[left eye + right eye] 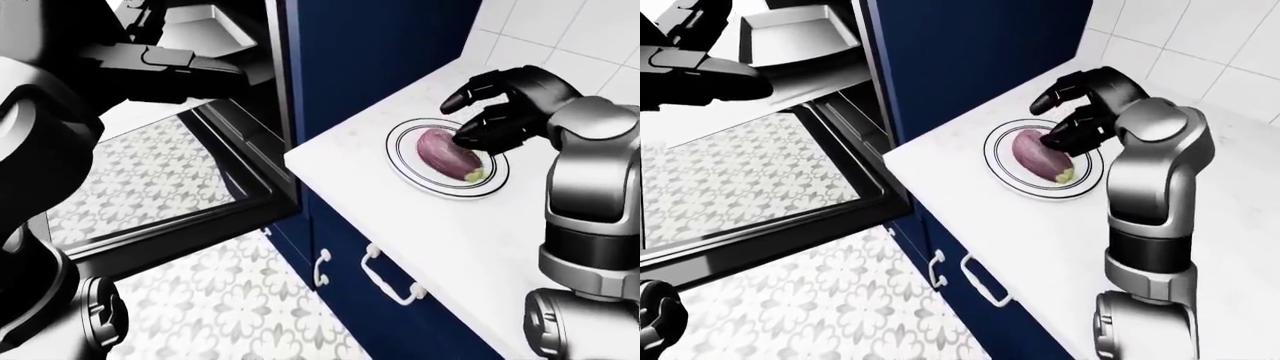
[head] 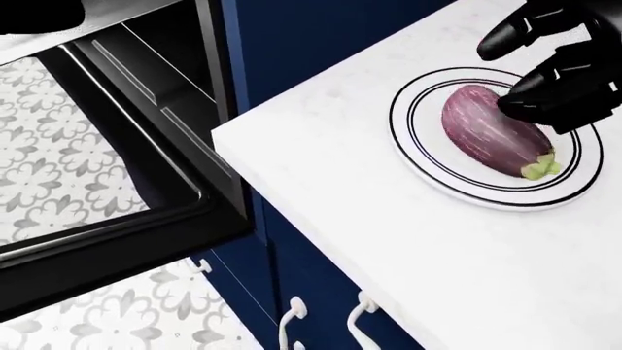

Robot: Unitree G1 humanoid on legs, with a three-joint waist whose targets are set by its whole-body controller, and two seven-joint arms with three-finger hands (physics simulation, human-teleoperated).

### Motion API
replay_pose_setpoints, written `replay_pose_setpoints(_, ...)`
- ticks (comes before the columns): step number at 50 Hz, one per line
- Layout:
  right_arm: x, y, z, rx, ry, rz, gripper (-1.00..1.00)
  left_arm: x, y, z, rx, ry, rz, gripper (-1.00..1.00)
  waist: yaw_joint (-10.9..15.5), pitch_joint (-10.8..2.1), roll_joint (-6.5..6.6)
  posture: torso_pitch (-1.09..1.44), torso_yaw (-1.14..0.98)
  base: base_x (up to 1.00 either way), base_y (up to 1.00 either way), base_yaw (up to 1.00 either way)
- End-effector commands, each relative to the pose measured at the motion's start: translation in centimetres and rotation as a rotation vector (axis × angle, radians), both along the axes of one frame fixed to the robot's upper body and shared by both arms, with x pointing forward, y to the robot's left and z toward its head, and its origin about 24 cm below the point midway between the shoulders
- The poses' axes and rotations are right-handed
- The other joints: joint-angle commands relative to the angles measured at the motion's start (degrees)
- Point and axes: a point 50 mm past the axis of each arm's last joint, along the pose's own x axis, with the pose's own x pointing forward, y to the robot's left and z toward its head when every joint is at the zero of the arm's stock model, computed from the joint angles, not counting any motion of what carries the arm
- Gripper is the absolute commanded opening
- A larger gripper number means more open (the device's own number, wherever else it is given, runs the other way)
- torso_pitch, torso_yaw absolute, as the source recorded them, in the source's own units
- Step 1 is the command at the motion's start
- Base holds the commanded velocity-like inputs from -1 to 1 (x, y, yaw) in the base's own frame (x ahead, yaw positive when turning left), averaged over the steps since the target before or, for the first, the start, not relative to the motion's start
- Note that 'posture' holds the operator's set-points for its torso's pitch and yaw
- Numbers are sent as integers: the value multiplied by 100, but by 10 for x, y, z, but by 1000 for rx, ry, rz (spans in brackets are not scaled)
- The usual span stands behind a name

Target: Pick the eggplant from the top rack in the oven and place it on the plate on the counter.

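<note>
The eggplant (image 2: 494, 131) lies on the plate (image 2: 457, 191) on the countertop (image 2: 389, 240). The right hand (image 2: 554, 73) hovers over it, fingers spread, holding nothing. The job looks nearly done.

Navy cabinets (image 1: 350, 60) stood beside the opening; two white handles (image 1: 385, 276) sat on the fronts below. Patterned grey-white floor tiles (image 1: 790, 292) lay underneath. White wall tiles (image 1: 560, 30) showed top right.

We see a home kitchen: open oven (image 2: 146, 146), navy cabinets (image 1: 370, 285), white bench (image 2: 408, 240), tiled wall (image 1: 560, 37)
</note>
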Motion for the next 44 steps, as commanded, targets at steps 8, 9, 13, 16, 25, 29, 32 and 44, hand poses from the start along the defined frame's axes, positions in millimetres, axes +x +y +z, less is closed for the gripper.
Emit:
replay_pose_setpoints(8,-30,-17,53,-21,-148,-29,-12,-9,7,17,-17,-75,17,100,11,-91,79,12,0,0,0,0)
replay_pose_setpoints(9,-36,-20,60,-20,-168,-31,-11,-10,9,20,-17,-79,20,100,11,-80,88,12,0,0,0,0)
replay_pose_setpoints(13,-58,-31,78,-14,-221,-46,-10,-14,16,28,-18,-91,33,100,9,-49,101,12,0,0,0,0)
replay_pose_setpoints(16,-80,-40,95,-10,-269,-59,-6,-16,21,32,-16,-99,45,100,11,-32,92,12,0,0,0,0)
replay_pose_setpoints(25,-132,-69,119,12,-363,-114,37,-28,39,47,-24,-131,79,100,29,-1,41,12,0,0,0,0)
replay_pose_setpoints(29,-157,-81,125,25,-403,-143,84,-39,47,52,-36,-151,94,100,41,30,11,12,0,0,0,0)
replay_pose_setpoints(32,-181,-91,128,36,-433,-169,100,-51,57,57,-46,-168,117,100,51,63,0,12,0,0,0,0)
replay_pose_setpoints(44,-247,-96,146,2,-682,-224,100,-99,84,68,-135,-289,223,100,40,194,31,12,0,0,0,0)
